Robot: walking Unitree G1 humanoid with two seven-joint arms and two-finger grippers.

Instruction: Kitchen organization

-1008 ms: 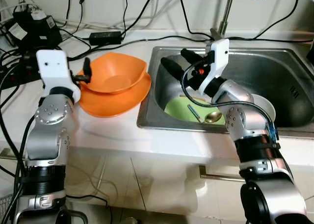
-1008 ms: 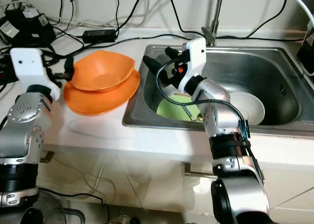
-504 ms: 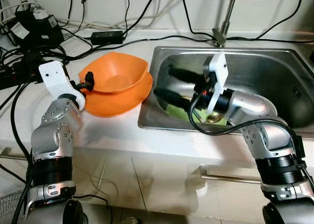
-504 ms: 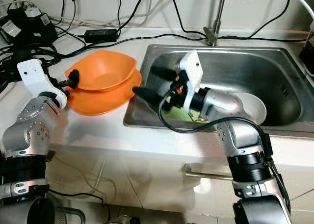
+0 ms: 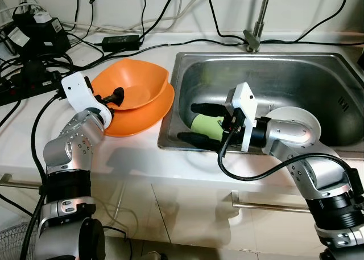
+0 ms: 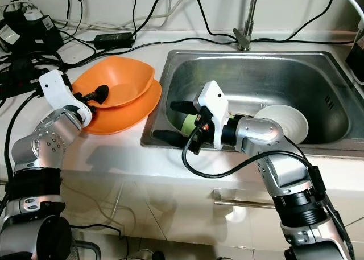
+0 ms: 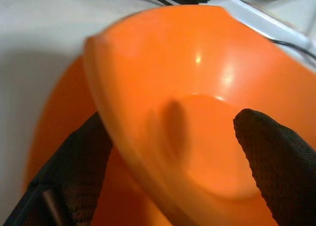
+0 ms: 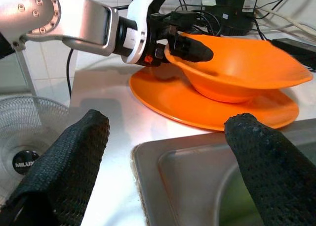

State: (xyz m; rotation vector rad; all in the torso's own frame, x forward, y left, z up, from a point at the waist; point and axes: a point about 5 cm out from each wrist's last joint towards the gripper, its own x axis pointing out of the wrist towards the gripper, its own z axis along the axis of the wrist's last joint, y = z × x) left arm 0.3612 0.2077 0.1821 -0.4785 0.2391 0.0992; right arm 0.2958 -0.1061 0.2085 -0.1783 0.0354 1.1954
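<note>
- My left end effector (image 5: 115,95) is at the near rim of the orange bowl (image 5: 135,85), one finger inside and one outside the wall, spread around it, not visibly pinching.
- The bowl sits on an orange plate (image 5: 149,113) on the tabletop (image 5: 131,152), left of the sink (image 5: 318,78).
- My right end effector (image 5: 196,123) is over the sink's left end, fingers wide apart, holding nothing.
- A green plate (image 5: 206,123) and a white bowl (image 5: 296,113) lie in the sink.
</note>
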